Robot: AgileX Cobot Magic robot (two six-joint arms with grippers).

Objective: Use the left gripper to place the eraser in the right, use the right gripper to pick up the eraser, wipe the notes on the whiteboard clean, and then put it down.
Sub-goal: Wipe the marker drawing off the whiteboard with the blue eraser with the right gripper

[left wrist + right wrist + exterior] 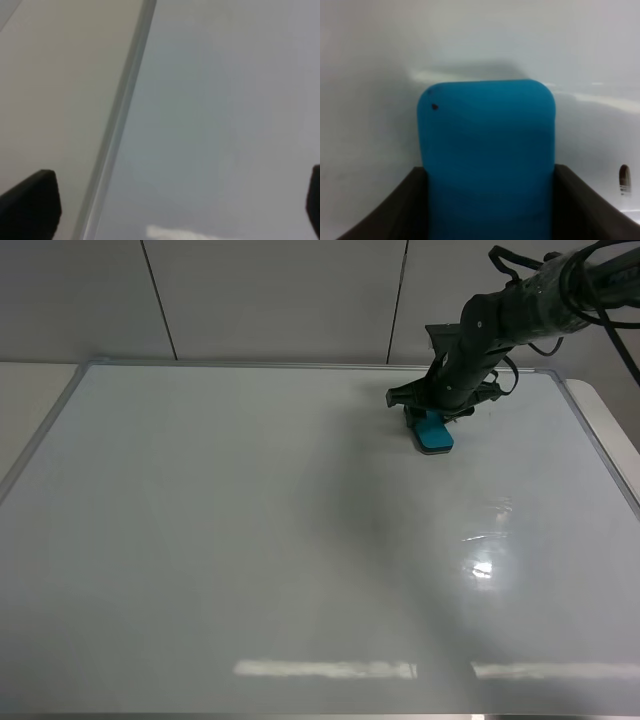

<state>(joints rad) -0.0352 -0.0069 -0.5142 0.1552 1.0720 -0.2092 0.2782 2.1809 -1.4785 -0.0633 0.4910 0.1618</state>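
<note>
One eraser [435, 432], clamped across its width by the right gripper [430, 412] with its long side poking straight out from the jaws, is down near the far right corner of the whiteboard [250, 540], while the left gripper [172, 200] hangs spread open.

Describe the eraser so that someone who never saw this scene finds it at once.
A large white whiteboard fills the view. Near its far right corner, a black arm's right hand holds the eraser against the board. It is the only teal, rounded block there.
</note>
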